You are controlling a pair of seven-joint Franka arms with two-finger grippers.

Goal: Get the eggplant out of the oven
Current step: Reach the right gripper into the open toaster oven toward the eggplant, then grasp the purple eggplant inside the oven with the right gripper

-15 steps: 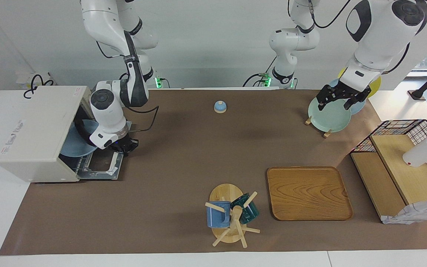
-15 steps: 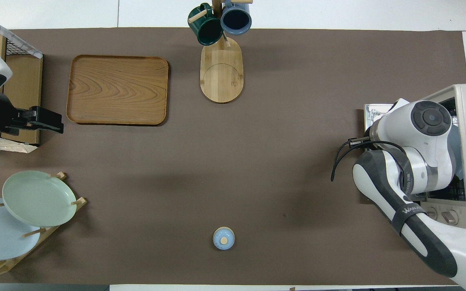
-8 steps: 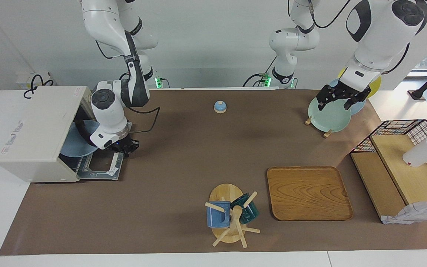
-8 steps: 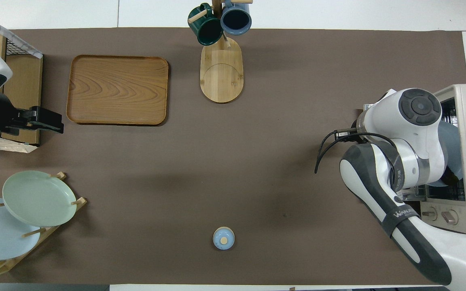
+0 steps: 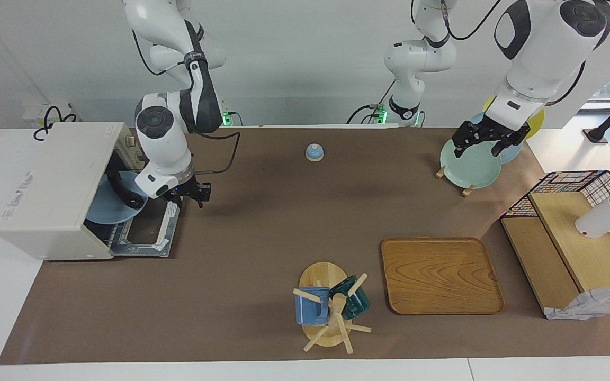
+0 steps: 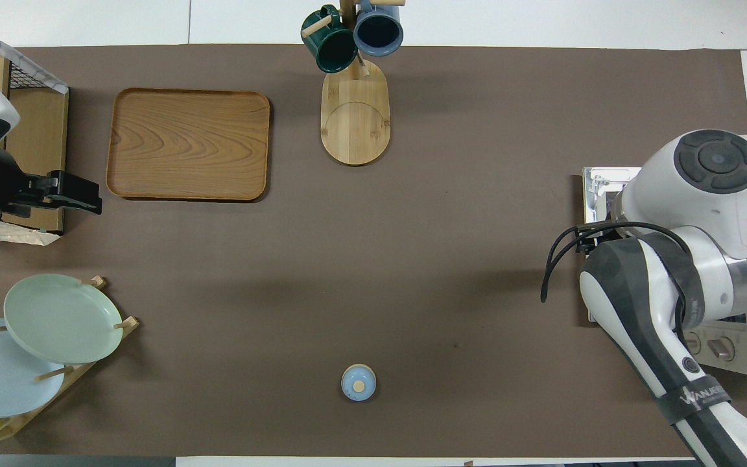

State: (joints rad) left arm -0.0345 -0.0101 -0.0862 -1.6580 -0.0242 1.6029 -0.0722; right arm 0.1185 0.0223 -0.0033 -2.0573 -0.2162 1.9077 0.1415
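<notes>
Two grippers, both with fingers apart, empty: right gripper [image 5: 191, 194] over oven [image 5: 51, 185] door [image 5: 143, 235], left gripper [image 5: 477, 147] waiting near wire shelf. Eggplant [image 5: 119, 191] on blue plate [image 5: 101, 210] inside oven.

One oven [image 5: 56, 190], one wooden tray [image 5: 441, 275], one mug tree [image 5: 329, 312] carrying two mugs [image 5: 311, 306], three plates [image 5: 469, 164] on a rack, one blue plate [image 5: 106, 203] inside the oven, one small bell [image 5: 314, 152], one wire shelf [image 5: 575, 233].
</notes>
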